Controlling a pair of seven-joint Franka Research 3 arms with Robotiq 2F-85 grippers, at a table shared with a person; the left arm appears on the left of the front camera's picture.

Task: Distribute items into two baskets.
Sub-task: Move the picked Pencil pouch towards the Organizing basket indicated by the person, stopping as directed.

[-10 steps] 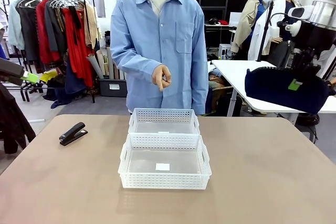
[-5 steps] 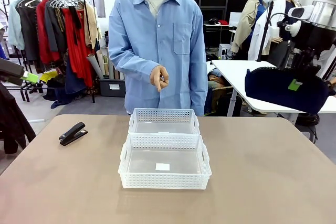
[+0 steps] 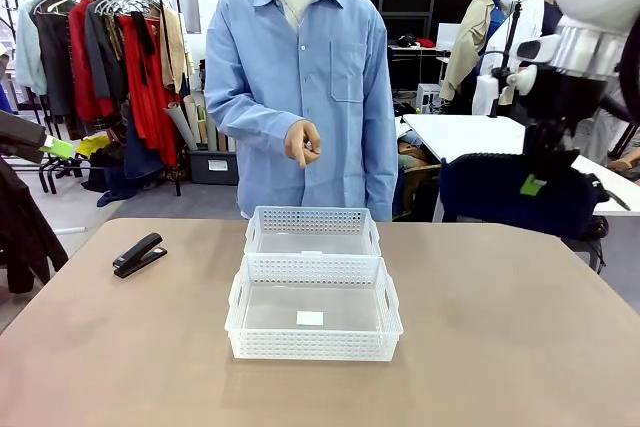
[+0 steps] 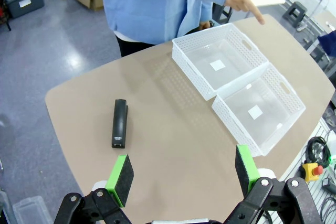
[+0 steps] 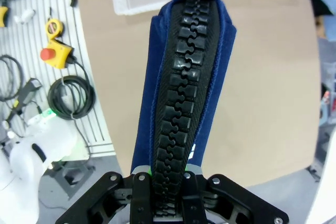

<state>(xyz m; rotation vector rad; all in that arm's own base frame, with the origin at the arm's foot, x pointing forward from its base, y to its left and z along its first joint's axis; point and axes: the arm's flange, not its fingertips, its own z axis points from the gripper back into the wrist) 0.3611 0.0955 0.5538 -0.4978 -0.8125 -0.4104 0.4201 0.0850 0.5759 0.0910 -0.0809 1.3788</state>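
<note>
My right gripper point(image 3: 535, 179) hangs above the table's far right edge, shut on the dark navy pouch point(image 3: 515, 197). In the right wrist view the pouch point(image 5: 184, 87) rises zip-side up from the shut gripper point(image 5: 168, 171). The black stapler point(image 3: 138, 254) lies on the table at the left. Two white baskets stand end to end at the middle: the far one point(image 3: 312, 219) and the larger near one point(image 3: 313, 344), both empty. My left gripper point(image 4: 184, 174) is open, high above the stapler point(image 4: 120, 123) and the baskets point(image 4: 190, 74) point(image 4: 233, 127); in the front view it point(image 3: 72, 145) sits at the left edge.
A person in a blue shirt stands at the far side, one hand point(image 3: 305, 144) held above the far basket, its finger point(image 4: 252, 10) pointing down past it. A white table point(image 3: 450, 137) stands behind on the right. The tabletop point(image 3: 500, 327) is bare on the right.
My right arm has carried the pouch leftward and slightly lower, toward the table. The person's hand, the stapler, the baskets and the left arm stay put.
</note>
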